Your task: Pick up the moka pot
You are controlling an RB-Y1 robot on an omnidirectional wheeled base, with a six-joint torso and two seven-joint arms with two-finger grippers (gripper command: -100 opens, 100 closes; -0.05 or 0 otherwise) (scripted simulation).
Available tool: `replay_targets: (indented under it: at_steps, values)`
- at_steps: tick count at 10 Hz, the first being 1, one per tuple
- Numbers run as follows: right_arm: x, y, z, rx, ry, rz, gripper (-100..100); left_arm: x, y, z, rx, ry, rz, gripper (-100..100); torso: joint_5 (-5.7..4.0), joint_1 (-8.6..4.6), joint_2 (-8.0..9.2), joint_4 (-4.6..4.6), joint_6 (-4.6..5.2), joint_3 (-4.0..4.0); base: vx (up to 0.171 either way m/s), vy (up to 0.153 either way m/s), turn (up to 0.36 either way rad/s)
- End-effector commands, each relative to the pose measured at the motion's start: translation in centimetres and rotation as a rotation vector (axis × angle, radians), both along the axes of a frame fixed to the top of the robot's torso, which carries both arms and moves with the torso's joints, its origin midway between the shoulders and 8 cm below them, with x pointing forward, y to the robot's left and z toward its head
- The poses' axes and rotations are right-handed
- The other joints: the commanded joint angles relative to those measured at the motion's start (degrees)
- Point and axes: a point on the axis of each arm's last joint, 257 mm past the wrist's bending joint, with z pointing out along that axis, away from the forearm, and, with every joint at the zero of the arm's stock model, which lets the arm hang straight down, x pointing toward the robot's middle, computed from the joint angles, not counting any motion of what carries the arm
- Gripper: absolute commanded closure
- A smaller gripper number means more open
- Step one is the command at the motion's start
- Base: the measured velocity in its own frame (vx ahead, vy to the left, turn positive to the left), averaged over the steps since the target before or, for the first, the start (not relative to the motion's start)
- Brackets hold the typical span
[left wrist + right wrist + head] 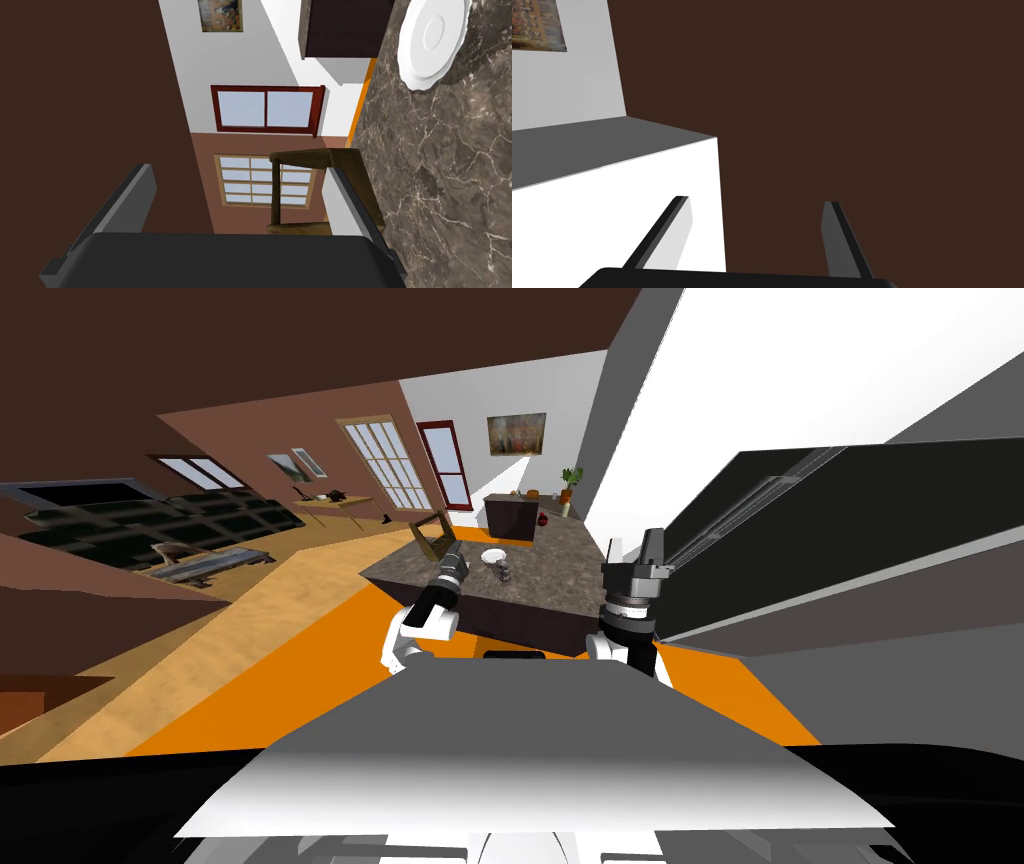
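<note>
The moka pot [506,573] is a small grey pot standing on the dark marbled counter [545,578], just in front of a white plate [493,555]. My left gripper [454,554] hovers over the counter's left part, a short way left of the pot, apart from it. In the left wrist view the left gripper [240,197] is open and holds nothing, with the plate [432,42] lying on the counter top [440,165] off to one side. My right gripper [651,543] is raised at the counter's right end. In its wrist view the right gripper [757,220] is open and empty.
A wooden carrier with a bar handle stands on the counter's far left part, near my left gripper's fingers [350,200]. A dark cabinet [510,516] stands beyond the counter. A tall black unit [850,538] rises close on my right. Orange floor [350,628] lies around the counter.
</note>
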Motion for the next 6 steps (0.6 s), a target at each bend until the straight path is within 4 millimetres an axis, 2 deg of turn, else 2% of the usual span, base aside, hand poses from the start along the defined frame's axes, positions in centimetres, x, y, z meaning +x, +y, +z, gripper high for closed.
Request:
replay_targets:
  at_steps: [1,6]
  values:
    - [0.0,0.0,0.0,0.000,0.000,0.000,0,0.4,-0.1,-0.4,-0.008,0.029,0.005,-100,0.00,0.00,0.00,0.00,0.00,0.00,0.006,-0.016,-0.080]
    - [0.0,0.0,0.0,0.000,0.000,0.000,0,0.9,0.2,-2.1,-0.017,0.124,0.024,-100,0.00,0.01,0.00,0.00,-0.01,0.00,0.010,-0.015,-0.041]
